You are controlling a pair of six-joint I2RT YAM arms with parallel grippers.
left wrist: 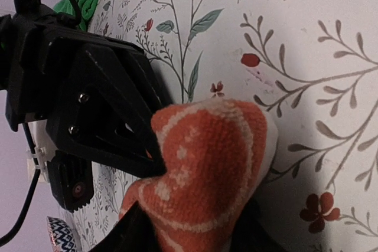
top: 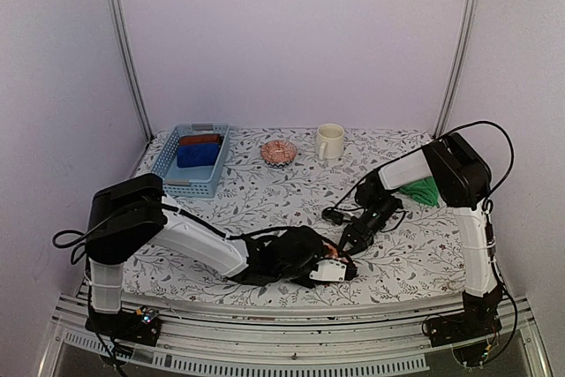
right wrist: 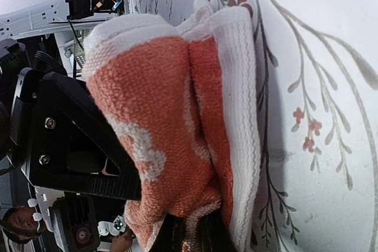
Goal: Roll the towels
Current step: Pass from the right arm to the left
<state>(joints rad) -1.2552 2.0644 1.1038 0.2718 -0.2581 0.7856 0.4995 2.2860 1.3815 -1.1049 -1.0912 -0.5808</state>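
An orange towel point(top: 332, 252) with white prints and pale edging lies bunched near the table's front, between my two grippers. In the left wrist view the towel point(left wrist: 207, 163) bulges up between the dark fingers of my left gripper point(left wrist: 195, 237), which stand part open around it. My right gripper point(right wrist: 198, 231) is shut on a fold of the same towel point(right wrist: 171, 116), just beside the left gripper point(top: 340, 267). From above, the right gripper point(top: 353, 241) reaches in from the right. A green towel point(top: 425, 190) lies at the right edge, partly hidden by the right arm. A red-and-white patterned bowl sits at the back.
A blue basket point(top: 168, 165) at the back left holds a blue and a dark red cloth roll. A cream mug point(top: 329, 140) stands at the back, right of the patterned bowl. A black cable point(top: 340, 209) trails over the floral tablecloth near the right arm.
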